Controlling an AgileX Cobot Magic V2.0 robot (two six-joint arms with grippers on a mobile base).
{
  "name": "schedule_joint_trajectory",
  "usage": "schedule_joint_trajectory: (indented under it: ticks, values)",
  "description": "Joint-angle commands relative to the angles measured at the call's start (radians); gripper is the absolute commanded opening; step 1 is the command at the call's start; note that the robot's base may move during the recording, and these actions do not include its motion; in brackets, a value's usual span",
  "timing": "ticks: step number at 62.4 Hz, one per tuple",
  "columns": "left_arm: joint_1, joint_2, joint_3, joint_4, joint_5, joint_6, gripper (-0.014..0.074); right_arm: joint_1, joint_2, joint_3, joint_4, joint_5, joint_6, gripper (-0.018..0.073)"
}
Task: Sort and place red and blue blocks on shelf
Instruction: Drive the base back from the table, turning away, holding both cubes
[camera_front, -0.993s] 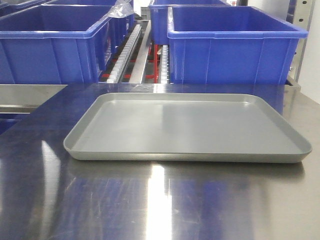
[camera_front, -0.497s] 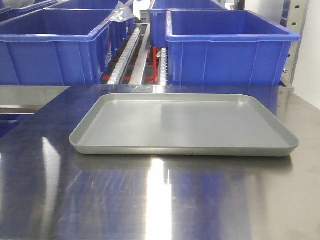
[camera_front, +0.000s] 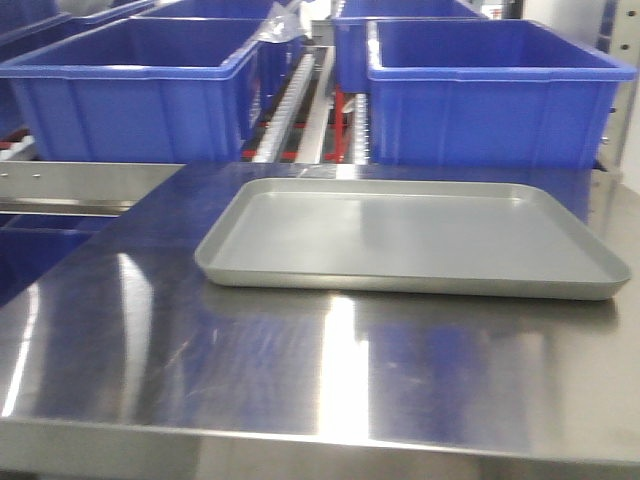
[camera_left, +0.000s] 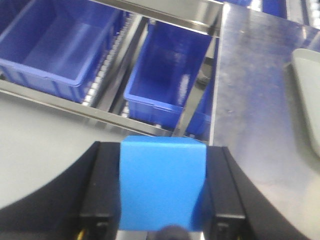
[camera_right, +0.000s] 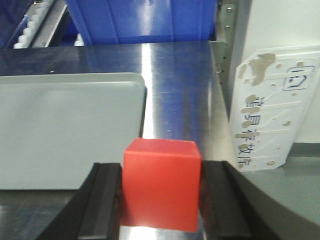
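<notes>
Whole scene: against the front view of a moment ago, everything sits further right in the picture and the table's near edge now shows at the bottom. I judge that my base is backing off and swinging left, and that nothing on the table moved.
Meaning for the task: I take this as the carry toward the rack. Both blocks are in my hands and neither is placed yet.
Stainless-steel multi-tier shelf (camera_front: 85, 186): its brushed front rail runs behind the table on the left, with white roller tracks between the rows. My left wrist view looks down on a lower tier.
Large blue plastic bins (camera_front: 130, 110): they stand in rows on the shelf, and those I can see into look empty.
Flat-topped steel table (camera_front: 300, 370): it is bare apart from the tray.
Shallow grey tray (camera_front: 420, 235): it is empty and lies toward the table's far right.
Left gripper (camera_left: 162, 197): it is partly closed, both black fingers (camera_left: 100, 192) pressed on the block's sides, held out over the shelf side of the table's edge.
Right gripper (camera_right: 161, 200): it has the same partly closed grip, well above the table near the tray's corner.
Small bright blue cube (camera_left: 162, 182): it is clamped squarely in my left gripper.
Small bright red cube (camera_right: 161, 187): it is clamped squarely in my right gripper.
</notes>
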Motion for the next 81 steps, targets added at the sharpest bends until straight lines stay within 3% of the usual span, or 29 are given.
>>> schedule_joint_trajectory:
  ticks: [1,81]
  values:
    - [0.004,0.001,-0.03,0.008,-0.075,-0.001,0.0125,-0.005,0.0,-0.027,-0.009,-0.091,-0.004,0.0049]
    - [0.004,0.001,-0.03,0.008,-0.075,-0.001,0.0125,-0.005,0.0,-0.027,-0.009,-0.091,-0.004,0.0049]
